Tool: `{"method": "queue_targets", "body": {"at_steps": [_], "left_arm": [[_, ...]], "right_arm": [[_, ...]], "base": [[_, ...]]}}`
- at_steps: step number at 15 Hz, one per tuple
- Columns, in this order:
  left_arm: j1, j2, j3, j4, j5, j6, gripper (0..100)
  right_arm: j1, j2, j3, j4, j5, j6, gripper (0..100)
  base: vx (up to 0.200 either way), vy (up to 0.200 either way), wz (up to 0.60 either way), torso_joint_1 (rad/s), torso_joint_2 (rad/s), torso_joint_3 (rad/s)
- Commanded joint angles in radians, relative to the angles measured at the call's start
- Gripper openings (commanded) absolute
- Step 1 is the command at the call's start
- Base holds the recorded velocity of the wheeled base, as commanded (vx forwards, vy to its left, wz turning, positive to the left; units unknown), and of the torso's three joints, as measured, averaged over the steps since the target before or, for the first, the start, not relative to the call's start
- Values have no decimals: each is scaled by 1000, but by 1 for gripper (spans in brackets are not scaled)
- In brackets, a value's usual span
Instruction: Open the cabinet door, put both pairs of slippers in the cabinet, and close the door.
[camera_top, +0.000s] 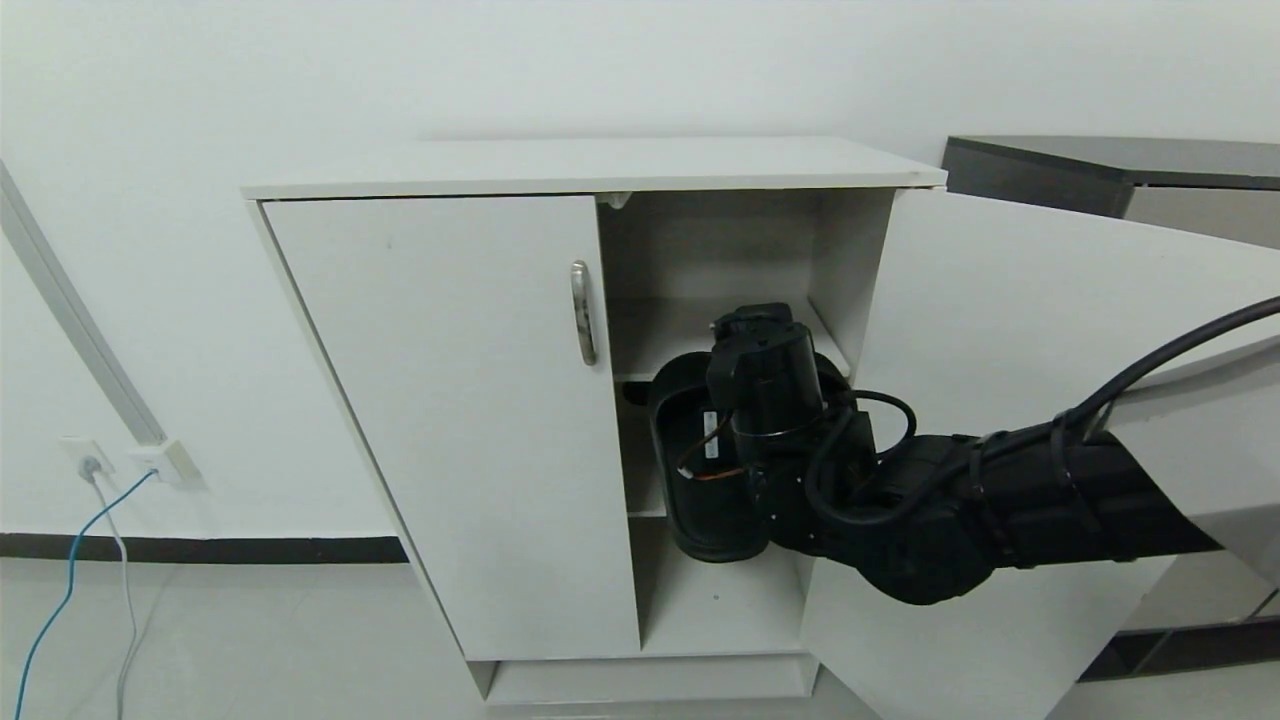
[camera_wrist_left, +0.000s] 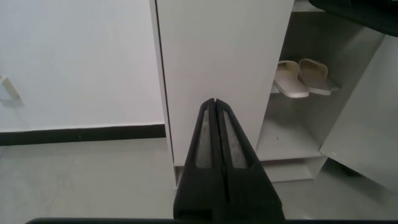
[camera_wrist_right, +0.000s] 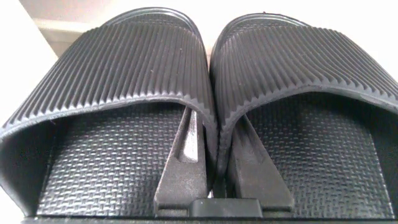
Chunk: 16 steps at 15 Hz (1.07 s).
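Head view: a white two-door wooden cabinet (camera_top: 600, 165) stands against the wall, its slab door (camera_top: 450, 420) at 9 o'clock of the opening closed, with a brushed metal bar handle (camera_top: 583, 312) on its edge. The other white door (camera_top: 1020, 300), at 3 o'clock, is swung wide. The right arm reaches into the open half, where a pair of black ribbed rubber slippers (camera_top: 700, 470) hangs at about 5 o'clock from the handle, just inside the cabinet mouth. In the right wrist view the right gripper (camera_wrist_right: 216, 124) is clenched on that pair, its fingers (camera_wrist_right: 186, 155) pinching the two inner strap walls together (soles side by side). The left gripper (camera_wrist_left: 214, 102) hangs in front of the closed door, tips pressed together on nothing. A pair of beige slippers (camera_wrist_left: 305, 78) lies on a shelf inside the open compartment.
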Motion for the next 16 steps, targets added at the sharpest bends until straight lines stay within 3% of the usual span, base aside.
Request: {"method": "queue_targets", "body": {"at_steps": [1,9,16], "left_arm": [[-1,1,0,0,0,0,0],[1,1,0,0,0,0,0],[1,1,0,0,0,0,0]], "right_arm": [[0,-1,-1,-1,0,0,0],[0,-2,-1,-4,2,1,0],[-4,21,-73,12,8,6,0]], "base": [[200,0,0,2,7,2],[200,0,0,2,2,4],[0,0,0,0,0,0]]}}
